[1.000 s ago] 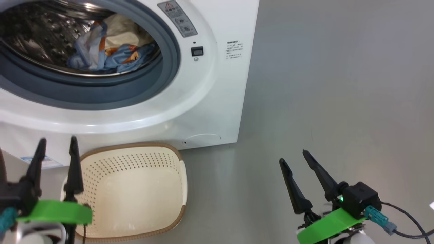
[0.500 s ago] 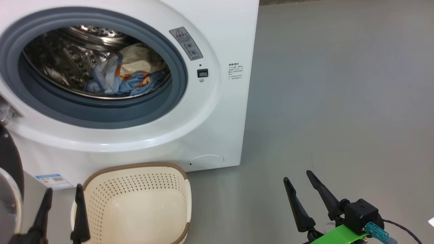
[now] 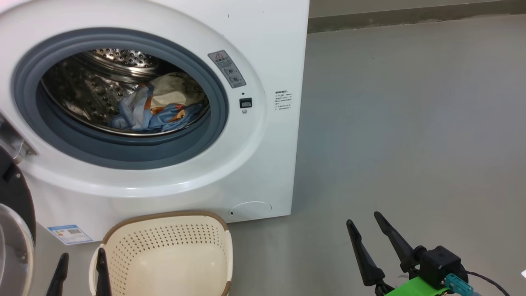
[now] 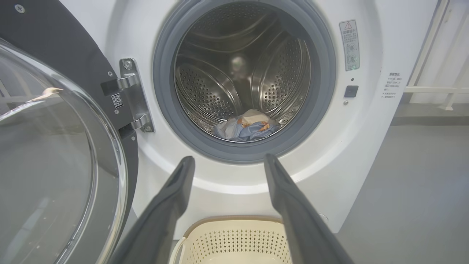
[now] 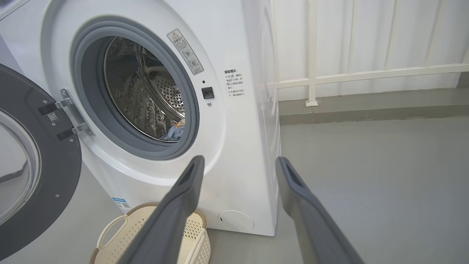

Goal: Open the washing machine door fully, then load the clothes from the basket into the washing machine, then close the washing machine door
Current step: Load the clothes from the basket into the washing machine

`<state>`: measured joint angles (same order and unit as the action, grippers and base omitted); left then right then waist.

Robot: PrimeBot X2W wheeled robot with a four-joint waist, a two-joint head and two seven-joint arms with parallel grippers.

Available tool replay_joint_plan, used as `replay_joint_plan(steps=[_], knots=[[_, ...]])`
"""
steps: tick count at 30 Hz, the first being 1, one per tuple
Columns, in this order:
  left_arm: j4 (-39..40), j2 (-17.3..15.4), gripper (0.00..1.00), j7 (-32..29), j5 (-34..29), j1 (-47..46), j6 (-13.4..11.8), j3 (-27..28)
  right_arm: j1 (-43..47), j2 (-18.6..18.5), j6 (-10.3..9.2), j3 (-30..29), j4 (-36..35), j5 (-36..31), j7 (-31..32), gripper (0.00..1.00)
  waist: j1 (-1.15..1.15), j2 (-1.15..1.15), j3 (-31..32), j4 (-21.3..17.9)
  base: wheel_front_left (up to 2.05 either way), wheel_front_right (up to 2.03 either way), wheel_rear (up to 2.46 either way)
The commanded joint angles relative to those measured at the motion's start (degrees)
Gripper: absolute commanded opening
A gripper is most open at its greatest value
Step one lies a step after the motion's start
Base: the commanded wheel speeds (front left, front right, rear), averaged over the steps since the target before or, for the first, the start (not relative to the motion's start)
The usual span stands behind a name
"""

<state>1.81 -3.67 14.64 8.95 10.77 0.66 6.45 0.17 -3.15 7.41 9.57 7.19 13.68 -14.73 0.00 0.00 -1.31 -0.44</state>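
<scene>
Both wide apart, empty: left end effector [image 4: 228, 158], right end effector [image 3: 363, 218] | clothes [image 3: 158, 111] loaded | I'd push washing machine door [image 4: 47, 139] rim till latched

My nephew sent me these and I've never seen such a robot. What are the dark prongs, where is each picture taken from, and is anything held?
It is a wheeled robot with two arms; the dark prongs are the fingers of each arm's claw. One picture comes from a camera on its head, looking down: the left claw is at lower left, the right claw at lower right. The other two come from wrist cameras that look along each claw's fingers. Both claws are open and hold nothing. Ahead stands a white washing machine, its door swung open to the left. The clothes, light blue and cream, lie in the drum. The cream basket on the floor in front looks empty.
</scene>
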Motion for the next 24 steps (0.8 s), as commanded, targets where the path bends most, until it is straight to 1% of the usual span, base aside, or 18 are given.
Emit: replay_joint_plan(steps=[1, 24], knots=[[1.9, -0.1, 1.00, 0.4, -0.2, -0.7, -0.5, 1.8, -0.7, 0.3, 0.08, 1.0, -1.5, -0.6, -0.3, 1.00, 0.00, 0.00, 0.0, 0.1, 0.00, 0.00, 0.00], [1.6, 0.2, 1.00, 0.4, -0.2, -0.7, -0.2, 1.6, -0.6, 0.3, 0.08, 1.0, -1.5, -0.8, -0.3, 1.00, 0.00, 0.00, 0.0, 0.5, 0.00, 0.00, 0.00]])
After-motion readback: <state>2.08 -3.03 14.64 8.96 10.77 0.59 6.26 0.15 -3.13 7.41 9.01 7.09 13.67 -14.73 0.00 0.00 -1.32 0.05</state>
